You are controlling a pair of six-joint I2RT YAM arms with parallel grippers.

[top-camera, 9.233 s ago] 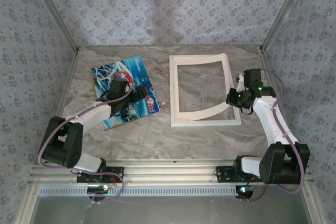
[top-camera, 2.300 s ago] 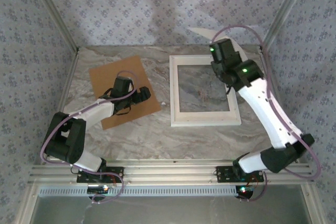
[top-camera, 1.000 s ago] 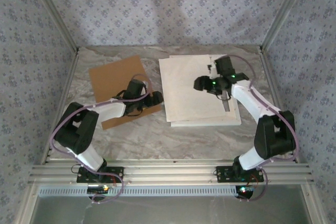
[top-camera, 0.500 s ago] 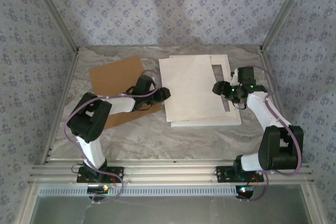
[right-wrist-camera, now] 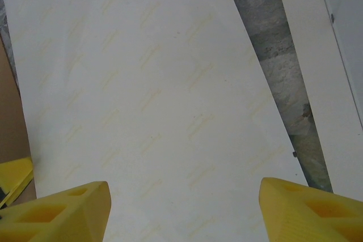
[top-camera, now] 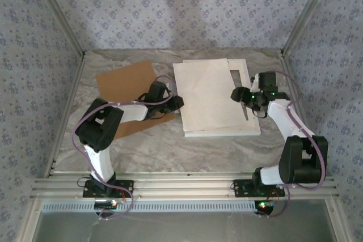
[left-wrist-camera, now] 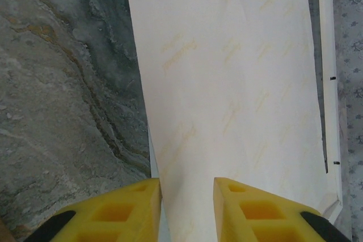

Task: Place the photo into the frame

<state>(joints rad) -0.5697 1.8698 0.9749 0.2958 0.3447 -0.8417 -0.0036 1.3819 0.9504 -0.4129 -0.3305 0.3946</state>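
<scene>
Though skewed, photo atop frame.

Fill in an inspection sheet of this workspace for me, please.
Surface: marbled grey table, flat.
Job's things: photo lies white side up, askew over the frame; frame's right rail uncovered.
Clutter: brown backing board, flat at left.
Grippers: left gripper at the photo's left edge, jaws narrowly apart; right gripper over the photo, jaws wide.
Cables: purple cables looped along both arms.
Surroundings: patterned walls.
</scene>
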